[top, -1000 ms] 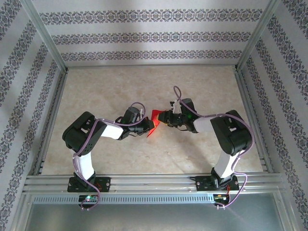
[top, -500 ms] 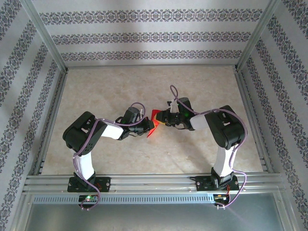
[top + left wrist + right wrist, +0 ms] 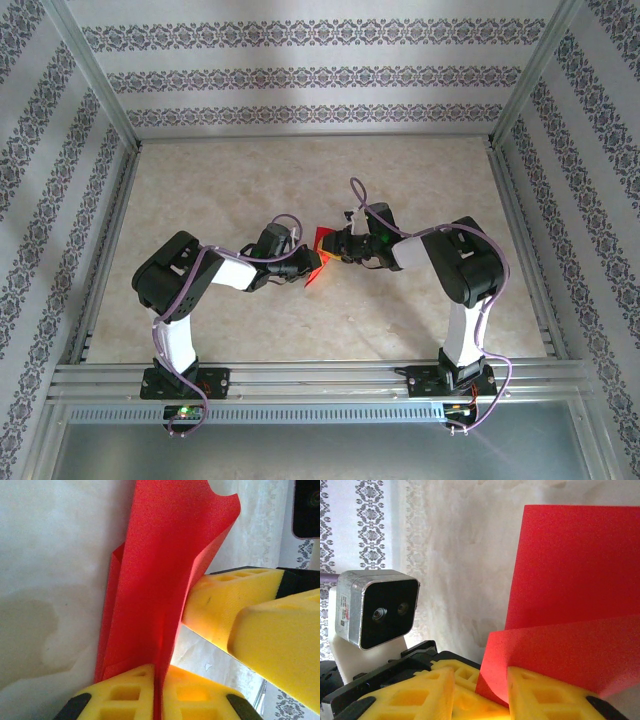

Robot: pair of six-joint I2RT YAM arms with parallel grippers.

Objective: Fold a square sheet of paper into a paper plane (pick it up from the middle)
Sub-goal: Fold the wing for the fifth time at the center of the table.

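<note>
Being pinched by the left claw (image 3: 159, 692), the red paper (image 3: 160, 570) could be torn by opposing pulls; the grip of the right claw (image 3: 482, 677) could not be told.

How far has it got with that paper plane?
Early days. Done: the red paper is held up on edge and has at least one fold in it. In hand: the left gripper pinches it at the fold, while the right gripper has its fingers against one side of the paper. Left: no dart shape with a sharp tip yet, so most folds remain.
</note>
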